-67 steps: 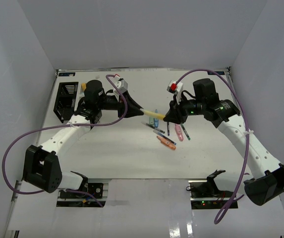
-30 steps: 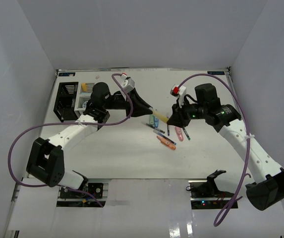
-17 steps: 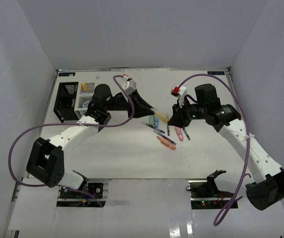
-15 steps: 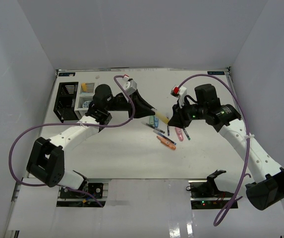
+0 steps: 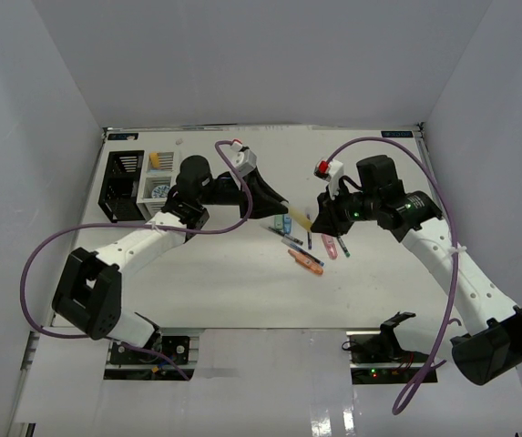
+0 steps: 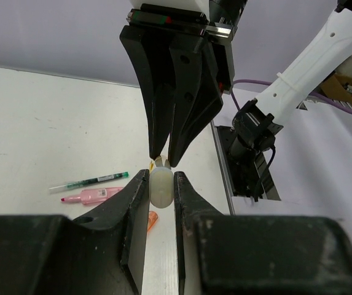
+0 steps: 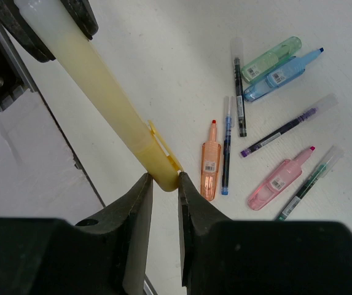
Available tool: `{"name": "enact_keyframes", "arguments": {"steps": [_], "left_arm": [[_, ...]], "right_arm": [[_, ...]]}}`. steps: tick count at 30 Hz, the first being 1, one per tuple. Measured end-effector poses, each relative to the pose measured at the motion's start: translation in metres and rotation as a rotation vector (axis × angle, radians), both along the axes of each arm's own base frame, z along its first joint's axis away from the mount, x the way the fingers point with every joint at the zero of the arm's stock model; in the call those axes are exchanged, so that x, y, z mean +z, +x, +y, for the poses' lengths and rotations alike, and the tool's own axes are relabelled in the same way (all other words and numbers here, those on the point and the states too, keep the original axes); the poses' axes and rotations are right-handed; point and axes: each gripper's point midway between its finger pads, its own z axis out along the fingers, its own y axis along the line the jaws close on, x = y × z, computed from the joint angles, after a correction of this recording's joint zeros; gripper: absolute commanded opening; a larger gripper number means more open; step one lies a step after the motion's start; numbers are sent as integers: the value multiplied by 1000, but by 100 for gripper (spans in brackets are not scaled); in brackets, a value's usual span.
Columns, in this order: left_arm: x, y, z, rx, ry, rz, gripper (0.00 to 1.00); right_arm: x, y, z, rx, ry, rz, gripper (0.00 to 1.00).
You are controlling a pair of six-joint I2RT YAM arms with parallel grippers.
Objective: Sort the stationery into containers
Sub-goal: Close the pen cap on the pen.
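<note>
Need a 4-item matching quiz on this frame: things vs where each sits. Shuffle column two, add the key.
1. yellow marker
2. orange marker
3. green marker
4. black organizer

a. far left of the table
b. held in the air at both ends
c. lying right beside the blue marker
d. lying alongside the thin blue pen

Pairs: 1-b, 2-d, 3-c, 4-a

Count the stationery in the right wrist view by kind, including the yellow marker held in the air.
Markers: 5 (green marker, blue marker, orange marker, pink marker, yellow marker)
Thin pens: 4 (black pen, blue pen, purple pen, green pen)
Total: 9
</note>
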Motion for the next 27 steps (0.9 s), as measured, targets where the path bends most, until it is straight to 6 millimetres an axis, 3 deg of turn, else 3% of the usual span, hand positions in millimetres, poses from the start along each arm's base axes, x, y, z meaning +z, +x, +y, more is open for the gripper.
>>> {"name": "enact_keyframes", "arguments": {"steps": [3, 5, 11, 13, 15, 19, 20, 21, 22, 25, 27], "left_arm": [[-1, 1, 0, 6, 2, 3, 0], [-1, 3, -1, 15, 5, 6, 9], [12, 9, -7, 30, 21, -3, 13], [13, 10, -7, 32, 31, -1, 21], [8, 10, -8, 28, 52, 14, 30], [-21, 2, -11, 1, 126, 109, 30], [-27, -1, -11, -4, 140, 127, 27], [-31, -2, -10, -8, 152, 143, 14], [-33, -3, -10, -8, 159, 152, 10], [-35, -1, -8, 1, 161, 152, 0], [-38, 2, -5, 21, 164, 160, 0]], "right_arm": [[-2, 1, 0, 0, -4, 5, 8], [-3, 1, 0, 1, -6, 7, 8], [-1, 2, 4, 28, 11, -13, 8], [-1, 1, 7, 40, 24, -22, 8], [3, 2, 11, 54, 52, -43, 8], [27, 5, 20, 88, 123, -139, 8], [31, 5, 21, 94, 135, -156, 8], [35, 4, 22, 100, 145, -169, 8], [37, 4, 23, 103, 151, -176, 8], [39, 5, 23, 102, 155, -186, 8], [36, 6, 22, 98, 151, -183, 11]]}}
